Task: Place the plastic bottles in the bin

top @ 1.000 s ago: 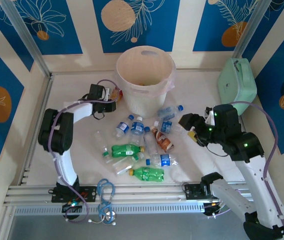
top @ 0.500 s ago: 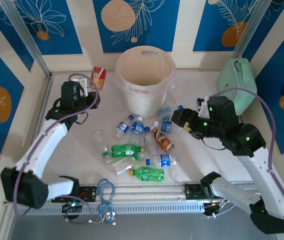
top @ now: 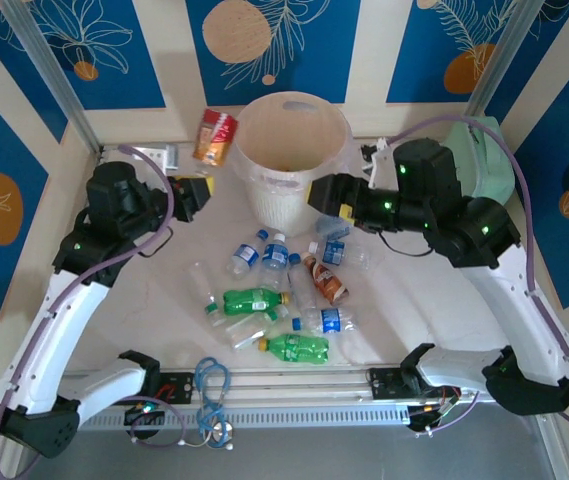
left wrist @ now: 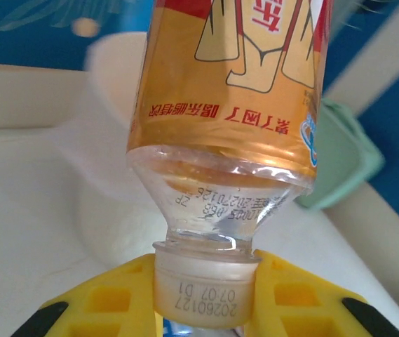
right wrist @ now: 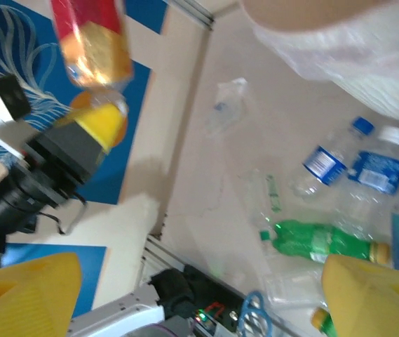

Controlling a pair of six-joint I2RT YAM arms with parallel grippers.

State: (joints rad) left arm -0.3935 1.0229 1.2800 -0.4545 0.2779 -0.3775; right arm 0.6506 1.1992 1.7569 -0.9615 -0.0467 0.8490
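My left gripper (top: 202,178) is shut on the cap of an orange-and-red labelled bottle (top: 214,135), held up beside the left rim of the bin (top: 289,165). In the left wrist view the yellow fingers (left wrist: 108,309) clamp the pale cap, and the bottle (left wrist: 231,91) rises above them. My right gripper (top: 316,194) hangs open and empty by the bin's right side, its fingers (right wrist: 374,295) wide apart. Several plastic bottles lie in front of the bin: two green ones (top: 252,300) (top: 296,348), clear blue-labelled ones (top: 275,253) and a brown-red one (top: 327,283).
A mint-green case (top: 476,165) stands at the back right against the wall. Blue loops (top: 212,385) lie on the front rail. Patterned walls close in the table on three sides. The left wrist view takes in the bin (left wrist: 111,67) and the case (left wrist: 339,158).
The left arm has swung up, carrying the orange bottle from the table beside the bin up to its rim. The right gripper moved left toward the bin and opened wider.
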